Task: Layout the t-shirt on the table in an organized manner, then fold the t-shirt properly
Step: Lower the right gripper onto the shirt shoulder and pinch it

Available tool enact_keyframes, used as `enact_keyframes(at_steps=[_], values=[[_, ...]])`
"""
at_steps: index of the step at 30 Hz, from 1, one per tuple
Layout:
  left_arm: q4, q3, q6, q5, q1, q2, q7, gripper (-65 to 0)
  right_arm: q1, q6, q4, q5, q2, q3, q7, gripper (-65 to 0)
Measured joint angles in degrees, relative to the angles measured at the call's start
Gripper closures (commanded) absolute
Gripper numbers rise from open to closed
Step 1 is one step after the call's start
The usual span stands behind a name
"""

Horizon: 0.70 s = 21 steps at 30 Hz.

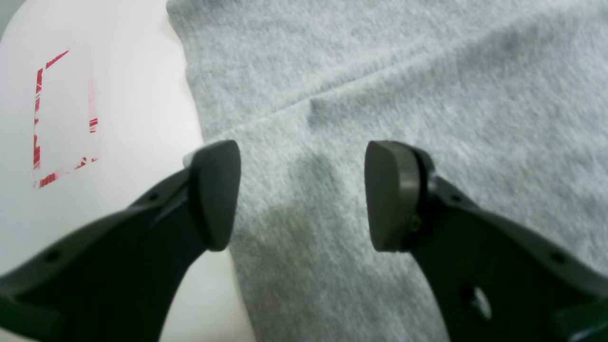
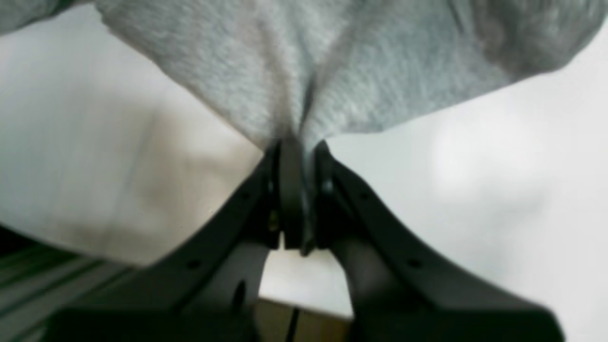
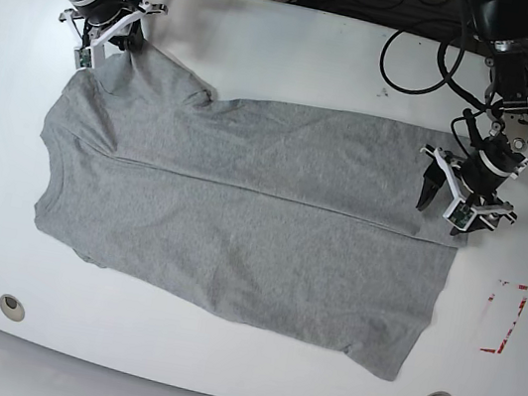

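- The right end effector [image 3: 100,26] at the far left corner is clamped shut on a sleeve tip of the grey t-shirt [image 3: 240,224]; a thin pinch like that could slip if it pulls hard.
- The shirt lies spread across the white surface [image 3: 297,53], with a long crease through its middle that may get folded in.
- The left end effector [image 3: 465,195] hovers open over the hem corner near the red outline [image 3: 503,318]; closing there might catch only one layer.
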Motion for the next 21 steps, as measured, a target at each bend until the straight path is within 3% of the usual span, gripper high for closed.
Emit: enact_keyframes(at_steps=[4,8,14,21], values=[[0.0,0.0,0.0,0.0,0.0,0.0,0.0,-38.8,0.1,0.4,2.1,5.7,0.0,3.3,-4.2,0.0],[0.0,0.0,0.0,0.0,0.0,0.0,0.0,-38.8,-0.1,0.1,2.1,11.8,2.2,5.5,-10.8,0.0],[0.0,0.0,0.0,0.0,0.0,0.0,0.0,-38.8,-1.0,-0.5,2.0,24.4,6.4,5.6,-11.1,0.0],[-0.1,0.0,0.0,0.0,0.0,-0.1,0.0,-38.8,0.1,-4.0,2.1,34.3,11.1,5.4,-11.3,0.0]])
